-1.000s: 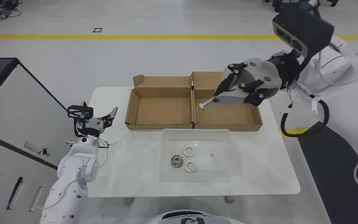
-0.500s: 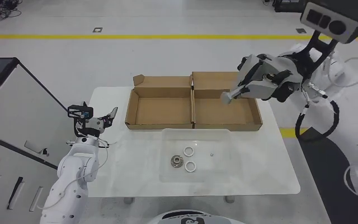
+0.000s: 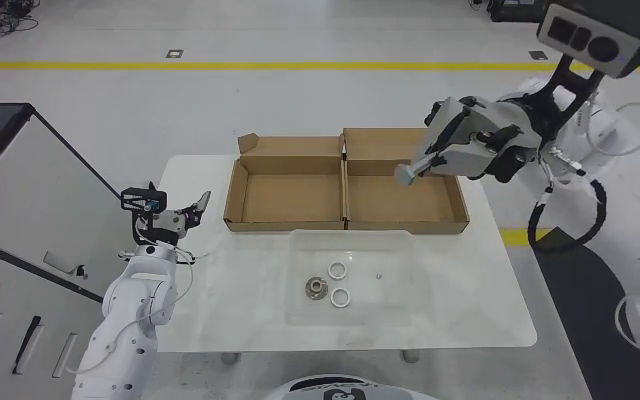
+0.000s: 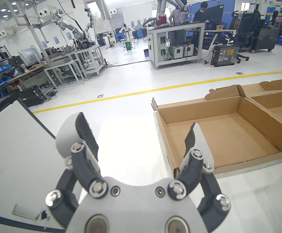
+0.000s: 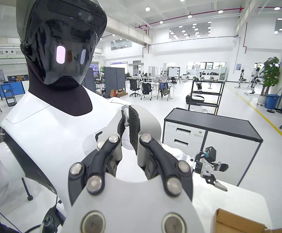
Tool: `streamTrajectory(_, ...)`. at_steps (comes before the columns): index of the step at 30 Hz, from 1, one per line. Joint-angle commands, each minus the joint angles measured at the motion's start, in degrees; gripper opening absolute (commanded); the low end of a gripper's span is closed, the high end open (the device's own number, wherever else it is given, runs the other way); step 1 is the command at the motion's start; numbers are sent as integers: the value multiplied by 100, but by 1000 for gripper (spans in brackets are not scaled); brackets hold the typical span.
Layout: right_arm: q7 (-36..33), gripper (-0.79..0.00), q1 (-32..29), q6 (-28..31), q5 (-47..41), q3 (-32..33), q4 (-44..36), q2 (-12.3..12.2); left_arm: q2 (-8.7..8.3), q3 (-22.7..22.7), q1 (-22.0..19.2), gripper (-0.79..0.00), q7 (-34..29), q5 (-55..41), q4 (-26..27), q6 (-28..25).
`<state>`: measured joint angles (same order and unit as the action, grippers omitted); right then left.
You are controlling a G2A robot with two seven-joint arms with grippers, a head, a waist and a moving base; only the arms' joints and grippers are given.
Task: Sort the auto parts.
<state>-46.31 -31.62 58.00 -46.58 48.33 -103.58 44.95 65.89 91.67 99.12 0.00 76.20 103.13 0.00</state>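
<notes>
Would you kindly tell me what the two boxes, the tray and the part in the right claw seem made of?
Left box and right box: matte brown cardboard, folded flaps. Tray: probably clear plastic; the table shows through. Part in the right claw: seemingly steel, grey, threaded.

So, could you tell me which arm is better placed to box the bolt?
Right: the right tool grips the bolt over the right box, while the left tool is open, empty and well away.

Readable txt: none you can make out;
Blue wall panel (image 4: 229, 12), bkgd: white lettering, too small for you to read;
Wall poster (image 4: 56, 40), bkgd: print too tiny, illegible;
Cardboard boxes (image 3: 290, 200): plain sides, no marks you can read
</notes>
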Motion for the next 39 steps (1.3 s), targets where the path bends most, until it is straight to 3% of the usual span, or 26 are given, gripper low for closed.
streamTrajectory(1,0,-785,0,0,0,0,0,0,0,0,0,0,0,0,0,0)
streamTrajectory(14,0,-785,0,0,0,0,0,0,0,0,0,0,0,0,0,0)
streamTrajectory(22,307,-785,-469,0,-282,72,-407,80,0,0,0,0,0,0,0,0)
streamTrajectory(33,3,-785,-992,0,-1630,35,-908,353,0,0,0,0,0,0,0,0)
streamTrajectory(39,-14,-785,-1153,-17,-1708,37,-885,541,0,0,0,0,0,0,0,0)
